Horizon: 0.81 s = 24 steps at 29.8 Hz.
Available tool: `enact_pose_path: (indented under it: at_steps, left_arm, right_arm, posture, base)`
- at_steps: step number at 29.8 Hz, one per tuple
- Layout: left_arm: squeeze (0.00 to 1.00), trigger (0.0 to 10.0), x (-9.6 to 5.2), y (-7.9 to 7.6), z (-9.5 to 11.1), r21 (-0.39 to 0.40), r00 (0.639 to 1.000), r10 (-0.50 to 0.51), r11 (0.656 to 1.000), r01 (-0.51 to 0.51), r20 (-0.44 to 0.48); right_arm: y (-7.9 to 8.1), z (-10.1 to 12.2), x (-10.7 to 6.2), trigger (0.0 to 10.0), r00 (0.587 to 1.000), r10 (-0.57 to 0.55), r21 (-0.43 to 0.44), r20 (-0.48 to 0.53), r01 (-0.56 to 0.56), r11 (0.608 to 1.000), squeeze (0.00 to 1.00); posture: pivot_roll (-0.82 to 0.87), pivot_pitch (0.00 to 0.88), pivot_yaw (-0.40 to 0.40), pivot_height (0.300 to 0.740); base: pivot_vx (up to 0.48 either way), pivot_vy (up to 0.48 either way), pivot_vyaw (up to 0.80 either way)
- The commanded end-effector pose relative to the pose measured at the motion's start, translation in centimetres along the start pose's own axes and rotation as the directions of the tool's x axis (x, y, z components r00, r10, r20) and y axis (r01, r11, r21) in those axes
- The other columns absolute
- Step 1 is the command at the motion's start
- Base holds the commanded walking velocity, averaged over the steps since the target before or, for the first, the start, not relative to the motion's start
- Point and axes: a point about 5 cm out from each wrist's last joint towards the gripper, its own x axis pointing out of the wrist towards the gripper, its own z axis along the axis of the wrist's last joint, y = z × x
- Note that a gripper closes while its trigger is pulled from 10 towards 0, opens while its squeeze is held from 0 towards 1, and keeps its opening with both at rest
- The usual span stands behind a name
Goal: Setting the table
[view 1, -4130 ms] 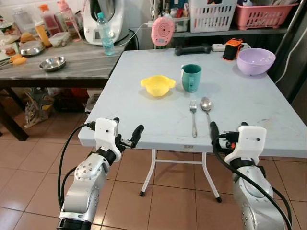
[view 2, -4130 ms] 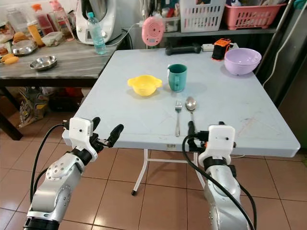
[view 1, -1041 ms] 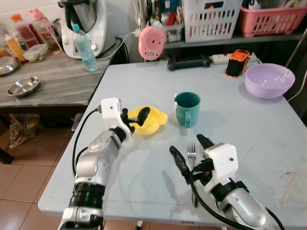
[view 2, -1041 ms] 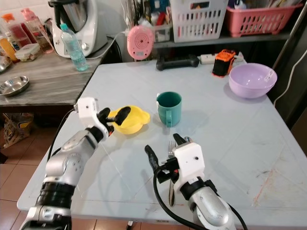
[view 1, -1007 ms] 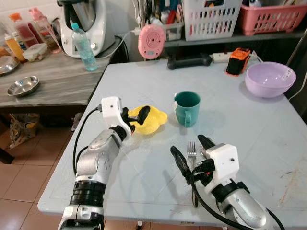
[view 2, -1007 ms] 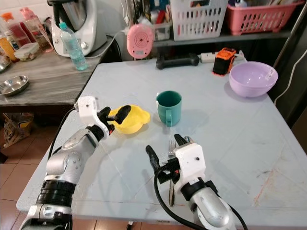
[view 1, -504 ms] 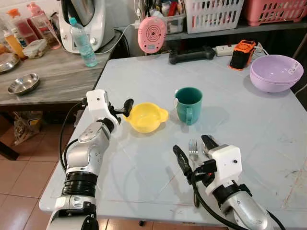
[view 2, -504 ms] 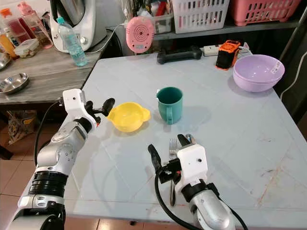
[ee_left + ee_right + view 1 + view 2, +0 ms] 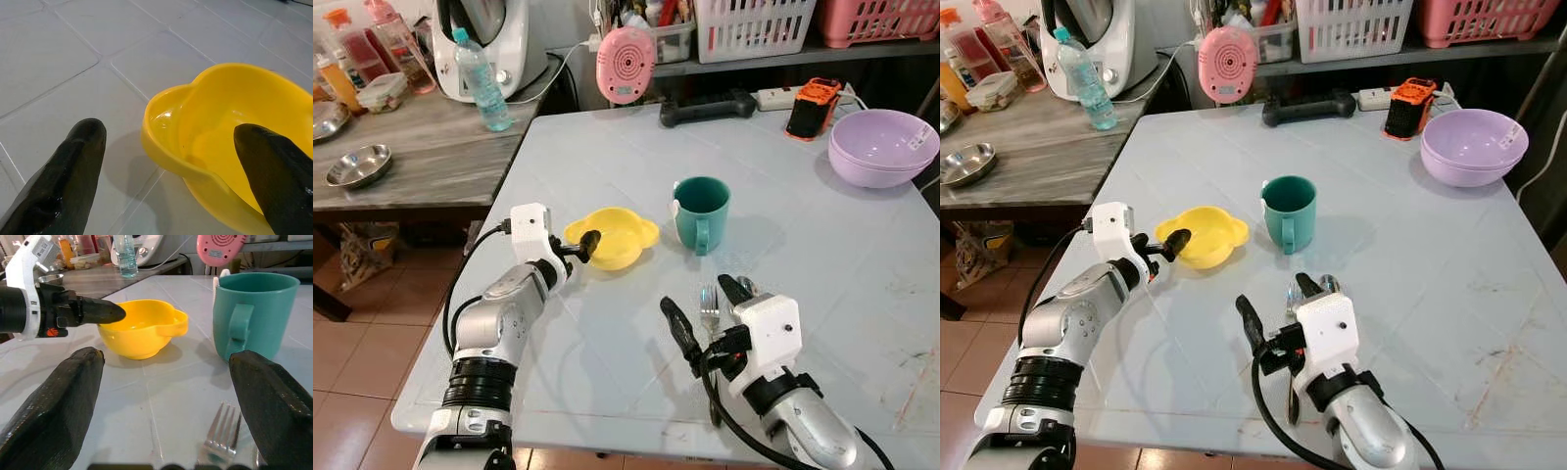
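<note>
- Eye views: the yellow bowl sat on the table, left of the teal mug
- Left wrist view: the left gripper was spread, straddling the bowl's rim
- Right wrist view: the right gripper was spread above the fork

Silver arms, white wrist boxes, black cables, black jaws.

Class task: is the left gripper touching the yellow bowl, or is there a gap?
Apart. In the left wrist view the left gripper has open jaws straddling the yellow bowl rim; both fingers show table or bowl interior between them and the rim.
</note>
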Motion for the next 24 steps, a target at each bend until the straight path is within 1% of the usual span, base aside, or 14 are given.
enact_pose_path:
  at_steps: [1, 2, 5, 9, 11, 24]
  left_arm:
    - [0.0, 3.5, -0.1, 0.43, -0.2, 0.012, 0.999, 0.019, 1.0, -0.018, -0.039]
    - [0.0, 0.0, -0.1, 0.43, -0.25, 0.009, 0.999, 0.02, 1.0, -0.02, -0.05]
    - [0.0, 0.0, -0.11, 0.28, -0.42, -0.005, 0.996, 0.008, 1.0, -0.008, -0.084]
    - [0.0, 0.0, -0.09, 0.09, -0.5, -0.014, 0.994, 0.005, 1.0, -0.006, -0.106]
    - [0.0, 0.0, -0.03, -0.14, -0.65, -0.043, 0.993, -0.004, 0.999, -0.001, -0.122]
    - [0.0, 0.0, -0.23, 0.03, -0.27, -0.089, 0.993, 0.007, 0.996, -0.018, -0.121]
  right_arm:
    - [0.37, -0.34, 0.23, 10.0, 0.999, 0.029, 0.014, -0.018, -0.029, 0.999, 0.0]
    - [0.35, -0.37, 0.27, 10.0, 0.999, 0.03, 0.014, -0.019, -0.03, 0.999, 0.0]
    - [0.32, -0.41, 0.4, 10.0, 0.999, 0.031, 0.015, -0.018, -0.031, 0.999, 0.0]
    - [0.23, -0.44, 0.49, 10.0, 0.999, 0.031, 0.015, -0.018, -0.031, 0.999, 0.0]
    - [0.16, -0.45, 0.59, 10.0, 0.999, 0.031, 0.012, -0.018, -0.031, 0.999, 0.0]
    - [0.0, -0.58, 0.92, 10.0, 0.999, 0.032, 0.007, -0.018, -0.032, 0.999, 0.0]
  posture:
    - [-0.1, 0.074, 0.17, 0.74]
    - [-0.1, 0.073, 0.17, 0.74]
    - [-0.1, 0.07, 0.173, 0.74]
    - [-0.1, 0.064, 0.175, 0.74]
    - [-0.1, 0.063, 0.171, 0.74]
    - [-0.09, 0.056, 0.164, 0.74]
  base:
    - [0.0, 0.0, 0.0]
    - [0.0, 0.0, 0.0]
    - [0.0, 0.0, 0.0]
    - [0.0, 0.0, 0.0]
    - [0.0, 0.0, 0.0]
    - [0.0, 0.0, 0.0]
